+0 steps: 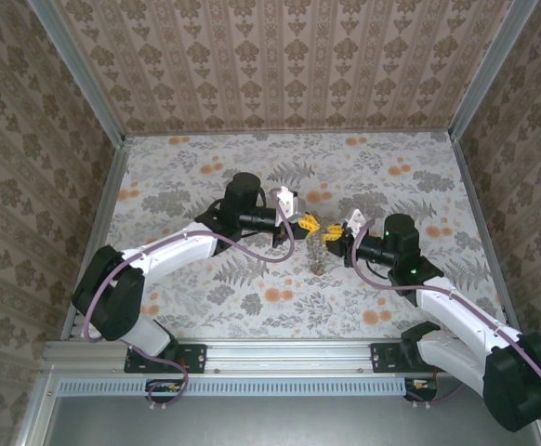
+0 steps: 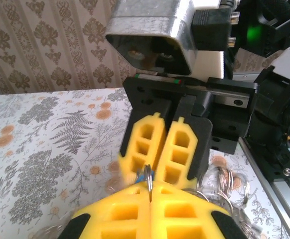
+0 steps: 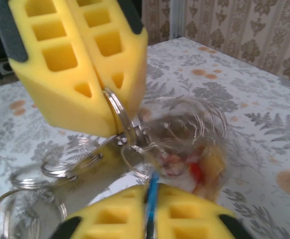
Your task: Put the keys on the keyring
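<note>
- The left gripper (image 2: 150, 195) is pressed together on a thin silver ring (image 3: 116, 112). It pinches the ring by its top edge.
- I cannot tell if this is the big ring that the keys go on.
- The right gripper (image 3: 149, 201) is pressed together too. It pinches a blue tag (image 3: 153, 186). I think a key goes with that tag, but the key is hidden.
- The two grippers are tip to tip, very close.
- A bunch (image 3: 185, 154) of keys and rings hangs between them. It is blurry. A red tag (image 3: 196, 172) and a yellow tag (image 3: 215, 162) show in it.
- The bunch hangs over the middle of the counter (image 1: 205, 307).
- I think the red and yellow keys are already on.
- The blue one looks like the job right now. I cannot tell if it is on the ring yet.
- I cannot tell how many keys are left.
</note>
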Motion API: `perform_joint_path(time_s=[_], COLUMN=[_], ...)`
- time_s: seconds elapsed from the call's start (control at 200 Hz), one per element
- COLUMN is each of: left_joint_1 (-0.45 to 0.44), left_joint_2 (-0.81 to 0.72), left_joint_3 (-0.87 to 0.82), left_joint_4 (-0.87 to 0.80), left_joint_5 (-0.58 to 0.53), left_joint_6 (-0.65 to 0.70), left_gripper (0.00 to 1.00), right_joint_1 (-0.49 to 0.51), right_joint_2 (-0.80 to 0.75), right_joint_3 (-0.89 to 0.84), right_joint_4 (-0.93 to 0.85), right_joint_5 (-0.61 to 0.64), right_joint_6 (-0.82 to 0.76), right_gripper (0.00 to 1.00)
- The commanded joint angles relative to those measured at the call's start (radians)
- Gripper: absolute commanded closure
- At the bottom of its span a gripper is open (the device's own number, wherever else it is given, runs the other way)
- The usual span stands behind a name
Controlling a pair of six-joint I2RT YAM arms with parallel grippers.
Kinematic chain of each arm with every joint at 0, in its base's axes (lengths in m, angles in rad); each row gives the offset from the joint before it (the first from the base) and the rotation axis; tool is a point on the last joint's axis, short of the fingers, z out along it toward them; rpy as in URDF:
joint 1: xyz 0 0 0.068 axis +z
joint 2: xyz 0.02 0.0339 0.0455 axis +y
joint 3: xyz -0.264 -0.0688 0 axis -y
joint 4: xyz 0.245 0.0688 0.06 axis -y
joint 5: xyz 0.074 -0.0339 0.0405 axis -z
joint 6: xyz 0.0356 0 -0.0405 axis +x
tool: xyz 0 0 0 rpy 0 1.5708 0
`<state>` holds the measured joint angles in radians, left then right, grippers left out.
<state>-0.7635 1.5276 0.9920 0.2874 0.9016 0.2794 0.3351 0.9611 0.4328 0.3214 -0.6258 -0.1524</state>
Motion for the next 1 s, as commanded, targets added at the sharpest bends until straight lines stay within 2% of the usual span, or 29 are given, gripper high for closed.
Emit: perform_joint_path(time_s=[0.0, 0.105, 0.275, 0.3, 0.365, 0.66, 0.85, 0.995], left_joint_1=[-0.006, -0.006, -0.008, -0.008, -0.008, 0.01, 0.012, 0.011], left_joint_2=[-0.047, -0.044, -0.039, -0.042, -0.048, -0.102, -0.098, -0.098], left_joint_3=[0.007, 0.0, 0.006, 0.004, 0.001, -0.03, -0.011, -0.009], left_joint_4=[0.078, 0.112, 0.108, 0.099, 0.071, -0.012, -0.08, -0.095], left_joint_5=[0.054, 0.063, 0.055, 0.05, 0.025, -0.091, -0.096, -0.091], left_joint_6=[-0.02, -0.035, -0.029, -0.023, -0.004, 0.054, 0.092, 0.092], left_gripper=[1.0, 1.0, 1.0, 1.0, 1.0, 1.0, 1.0, 1.0], right_joint_1=[-0.006, -0.006, -0.006, -0.006, -0.008, -0.006, -0.006, -0.005], right_joint_2=[-0.003, 0.035, 0.082, 0.077, 0.055, -0.103, -0.175, -0.187], right_joint_3=[0.015, 0.049, 0.083, 0.084, 0.083, 0.075, 0.055, 0.065], right_joint_4=[-0.021, -0.05, -0.075, -0.074, -0.084, -0.283, -0.234, -0.228], right_joint_5=[-0.015, -0.066, -0.076, -0.068, -0.024, 0.193, 0.232, 0.207], right_joint_6=[0.036, 0.054, 0.068, 0.068, 0.059, -0.076, -0.051, -0.048], right_gripper=[0.99, 1.0, 1.0, 1.0, 0.9, 0.79, 0.8, 0.74])
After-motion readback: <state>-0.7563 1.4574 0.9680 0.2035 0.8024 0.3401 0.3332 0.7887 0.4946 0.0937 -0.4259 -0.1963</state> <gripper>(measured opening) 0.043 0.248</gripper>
